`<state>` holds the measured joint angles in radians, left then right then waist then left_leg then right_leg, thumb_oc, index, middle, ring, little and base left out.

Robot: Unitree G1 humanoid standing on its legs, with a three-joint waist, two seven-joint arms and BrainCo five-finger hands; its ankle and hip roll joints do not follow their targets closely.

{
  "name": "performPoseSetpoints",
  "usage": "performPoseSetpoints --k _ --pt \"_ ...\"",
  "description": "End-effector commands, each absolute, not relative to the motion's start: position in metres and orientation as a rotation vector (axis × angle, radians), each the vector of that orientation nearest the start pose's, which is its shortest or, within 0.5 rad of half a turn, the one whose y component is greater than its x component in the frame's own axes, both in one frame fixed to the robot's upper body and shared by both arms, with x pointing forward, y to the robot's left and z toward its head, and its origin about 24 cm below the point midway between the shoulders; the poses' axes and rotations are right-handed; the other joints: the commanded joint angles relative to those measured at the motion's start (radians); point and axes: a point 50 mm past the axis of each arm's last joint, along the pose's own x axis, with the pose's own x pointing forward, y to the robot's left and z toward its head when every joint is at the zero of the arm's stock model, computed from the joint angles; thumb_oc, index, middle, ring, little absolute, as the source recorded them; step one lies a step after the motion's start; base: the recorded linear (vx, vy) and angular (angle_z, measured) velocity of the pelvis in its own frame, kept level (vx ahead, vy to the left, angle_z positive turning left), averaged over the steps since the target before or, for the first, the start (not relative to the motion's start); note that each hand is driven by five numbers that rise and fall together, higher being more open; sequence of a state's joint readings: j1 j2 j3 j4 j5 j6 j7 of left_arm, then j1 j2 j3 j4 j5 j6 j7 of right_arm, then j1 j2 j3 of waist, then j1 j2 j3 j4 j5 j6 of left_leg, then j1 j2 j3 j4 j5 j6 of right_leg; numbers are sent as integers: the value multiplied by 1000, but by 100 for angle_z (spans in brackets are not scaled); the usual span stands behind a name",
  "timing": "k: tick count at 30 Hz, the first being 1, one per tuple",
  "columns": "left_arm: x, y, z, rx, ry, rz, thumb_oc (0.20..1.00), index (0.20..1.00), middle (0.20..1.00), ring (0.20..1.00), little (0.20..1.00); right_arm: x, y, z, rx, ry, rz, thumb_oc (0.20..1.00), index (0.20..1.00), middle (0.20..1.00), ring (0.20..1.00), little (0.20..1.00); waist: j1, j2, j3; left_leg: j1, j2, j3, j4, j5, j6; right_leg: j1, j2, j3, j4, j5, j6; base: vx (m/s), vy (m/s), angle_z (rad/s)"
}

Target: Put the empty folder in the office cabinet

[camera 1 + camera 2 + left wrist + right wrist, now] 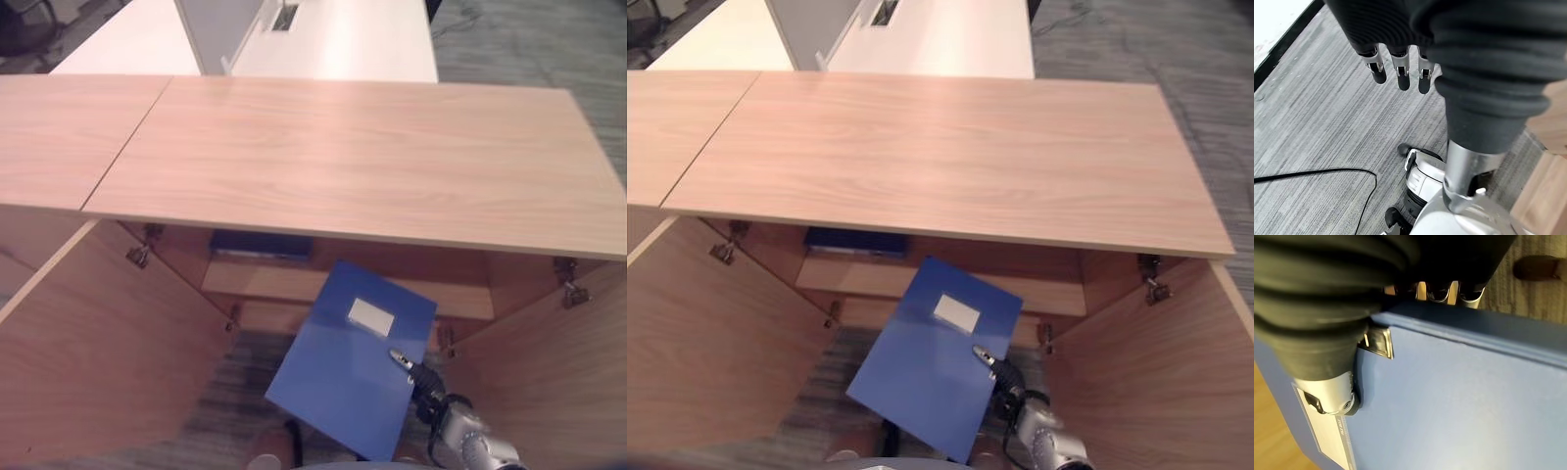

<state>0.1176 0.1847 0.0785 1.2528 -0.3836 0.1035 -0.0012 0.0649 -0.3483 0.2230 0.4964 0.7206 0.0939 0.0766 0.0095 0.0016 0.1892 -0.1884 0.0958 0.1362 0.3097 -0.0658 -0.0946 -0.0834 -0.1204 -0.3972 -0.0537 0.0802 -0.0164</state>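
A blue folder (348, 367) with a white label hangs tilted in front of the open office cabinet (343, 157), below its wooden top and between the two open doors. My right hand (423, 380) is shut on the folder's lower right edge. In the right wrist view its thumb (1332, 396) presses on the blue cover (1459, 401) and its fingers (1449, 291) curl over the far edge. My left hand (1398, 73) hangs over grey carpet with straight fingers and holds nothing.
Another blue folder (260, 243) lies on the shelf (294, 279) inside the cabinet. The left door (98, 343) and the right door (549, 392) swing out towards me. A second cabinet top (59, 137) adjoins on the left. White desks (343, 39) stand behind.
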Motion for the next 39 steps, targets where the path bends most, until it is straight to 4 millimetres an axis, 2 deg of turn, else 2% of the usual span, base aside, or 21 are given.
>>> performPoseSetpoints --k 1,7,10,13,15,16,17,18,19,20,21,24,25,26,27,30,31,33,35,39 --pt "4 235 -172 -174 1461 434 1000 1000 1000 1000 1000 197 -212 -68 336 569 -14 200 200 200 200 200 -1 15 -15 85 27 -9 -209 23 24 12 -32 72 142 -146 83 82 78 -18" --pt "3 240 -171 -84 1481 401 1000 1000 1000 1000 1000 208 -212 -56 400 479 -56 200 200 200 200 200 -15 22 -17 114 13 20 -251 25 44 -33 -47 92 174 -147 81 52 78 -21" --pt "12 240 -171 -45 1454 361 1000 1000 1000 1000 1000 227 -208 -37 405 389 -29 200 200 200 200 200 -12 22 20 73 9 20 -220 12 56 -92 -66 109 212 -138 84 -77 60 1" --pt "21 240 -170 -21 1431 341 1000 1000 1000 1000 1000 238 -204 -25 403 336 -4 200 200 200 200 200 -11 22 45 26 10 16 -192 6 60 -135 -78 112 235 -135 86 -90 22 7" --pt "33 239 -170 7 1395 320 1000 1000 1000 1000 1000 256 -198 -3 406 237 25 200 200 200 200 200 -8 22 82 -47 7 8 -141 -3 63 -196 -94 117 275 -137 84 -140 29 5" --pt "33 239 -170 7 1394 320 1000 1000 1000 1000 1000 256 -198 -3 406 237 25 200 200 200 200 200 -8 22 81 -49 7 8 -140 -4 63 -197 -94 117 276 -137 84 -90 11 6" --pt "40 239 -169 19 1374 311 1000 1000 1000 1000 1000 267 -197 15 414 159 28 200 200 200 200 200 -6 21 102 -93 3 -2 -105 -11 66 -228 -103 123 301 -141 82 -59 0 7" --pt "40 239 -169 19 1374 311 1000 1000 1000 1000 1000 267 -197 15 414 159 28 200 200 200 200 200 -6 21 102 -95 3 -3 -103 -11 66 -229 -103 123 302 -142 82 -99 -1 8" --pt "45 238 -168 32 1358 300 1000 1000 1000 1000 1000 278 -196 34 435 72 25 200 200 200 200 200 -4 23 120 -142 0 -12 -67 -19 70 -262 -111 127 330 -149 81 -41 1 10" --pt "46 238 -168 32 1357 300 1000 1000 1000 1000 1000 278 -196 34 435 72 25 200 200 200 200 200 -4 23 119 -144 0 -13 -65 -20 70 -264 -111 128 331 -150 81 -80 11 14" --pt "51 238 -168 46 1343 289 1000 1000 1000 1000 1000 288 -196 53 456 -13 18 200 200 200 200 200 -1 26 133 -189 -5 -20 -24 -31 72 -296 -119 131 362 -159 78 -56 12 14" --pt "58 237 -167 68 1324 277 1000 1000 1000 1000 1000 301 -197 87 494 -161 4 200 200 200 200 200 2 34 155 -267 -12 -32 45 -53 78 -358 -132 135 427 -185 72 -59 13 13" --pt "58 237 -167 68 1324 277 1000 1000 1000 1000 1000 301 -197 88 494 -162 4 200 200 200 200 200 2 34 154 -270 -12 -32 48 -54 78 -361 -132 135 430 -186 72 -50 4 14" --pt "61 237 -166 73 1313 273 1000 1000 1000 1000 1000 307 -198 106 510 -242 -14 200 200 200 200 200 5 38 163 -318 -14 -39 94 -67 82 -401 -141 140 476 -204 68 -33 5 11" --pt "62 237 -166 73 1312 273 1000 1000 1000 1000 1000 307 -198 107 510 -242 -14 200 200 200 200 200 5 38 161 -321 -14 -39 98 -69 82 -405 -141 140 479 -205 68 -53 12 11" --pt "66 236 -165 75 1292 267 1000 1000 1000 1000 1000 315 -208 139 523 -376 -55 200 200 200 200 200 10 49 171 -402 -19 -48 176 -96 90 -479 -158 153 563 -239 60 -55 23 3" --pt "70 237 -164 77 1279 270 1000 1000 1000 1000 1000 319 -216 157 546 -450 -90 200 200 200 200 200 14 55 179 -461 -21 -53 237 -114 94 -533 -171 156 629 -265 52 -69 24 1" --pt "71 237 -164 77 1276 270 1000 1000 1000 1000 1000 320 -220 163 552 -472 -105 200 200 200 200 200 14 56 178 -485 -22 -55 261 -123 96 -557 -175 161 658 -276 49 -36 17 9" --pt "71 238 -164 90 1278 269 1000 1000 1000 1000 1000 321 -231 178 586 -538 -135 200 200 200 200 200 16 59 181 -560 -23 -61 352 -155 102 -633 -186 175 751 -315 37 -42 8 10" --pt "75 243 -162 113 1275 283 1000 1000 1000 1000 1000 321 -242 189 572 -578 -167 200 200 200 200 200 16 56 178 -642 -21 -72 452 -189 105 -712 -198 199 848 -358 20 -15 -12 4"
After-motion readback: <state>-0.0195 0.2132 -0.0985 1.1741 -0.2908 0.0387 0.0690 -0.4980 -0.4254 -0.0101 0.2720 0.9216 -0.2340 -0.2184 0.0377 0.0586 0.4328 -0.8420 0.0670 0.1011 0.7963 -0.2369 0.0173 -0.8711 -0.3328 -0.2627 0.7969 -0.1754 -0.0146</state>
